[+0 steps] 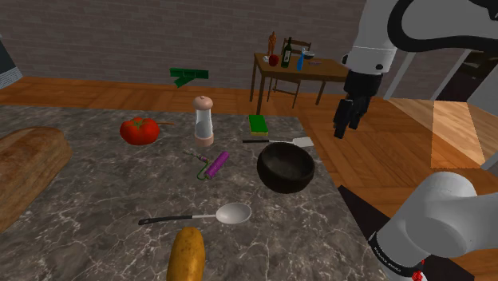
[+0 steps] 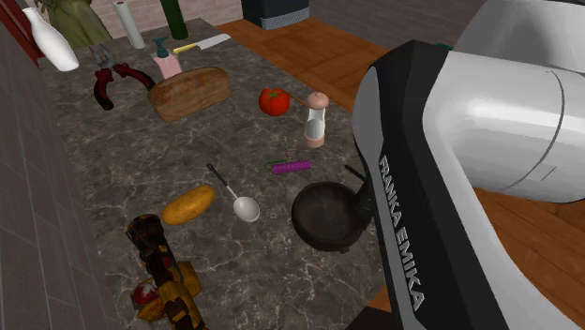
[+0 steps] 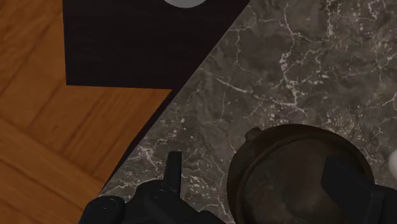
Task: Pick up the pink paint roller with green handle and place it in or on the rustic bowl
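We see the all-black gripper (image 1: 345,128) hanging in the air with its two fingers (image 3: 173,167) spread wide and nothing between them. Below it sits the rustic bowl (image 1: 285,168), round and deep, dark brown with a rough matte skin; in the wrist view its rim (image 3: 254,143) curves under the gripper (image 3: 254,167). The paint roller (image 1: 215,165) lies flat on the far side of the bowl from the gripper, well apart from it: a short magenta cylinder on a thin, bent green wire handle. Both rest on a dark stone countertop (image 1: 96,199) veined with white. Beside the gripper, past the counter's edge, runs a warm wooden plank floor (image 3: 38,127).
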Controlling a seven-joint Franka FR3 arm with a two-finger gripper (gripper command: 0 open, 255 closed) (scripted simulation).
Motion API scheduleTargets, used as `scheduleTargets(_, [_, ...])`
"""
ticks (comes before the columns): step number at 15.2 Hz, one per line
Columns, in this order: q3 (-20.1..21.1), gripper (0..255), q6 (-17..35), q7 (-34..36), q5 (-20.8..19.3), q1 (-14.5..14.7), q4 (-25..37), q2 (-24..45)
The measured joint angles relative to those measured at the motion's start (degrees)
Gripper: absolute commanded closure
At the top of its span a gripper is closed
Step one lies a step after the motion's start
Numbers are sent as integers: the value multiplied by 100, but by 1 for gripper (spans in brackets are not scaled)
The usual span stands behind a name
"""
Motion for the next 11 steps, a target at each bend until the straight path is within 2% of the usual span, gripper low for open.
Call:
scheduleTargets(4, [140, 0, 252, 43, 66, 70, 142, 394])
scheduleTargets(11, [580, 0, 1097, 182, 160, 248, 739, 1832])
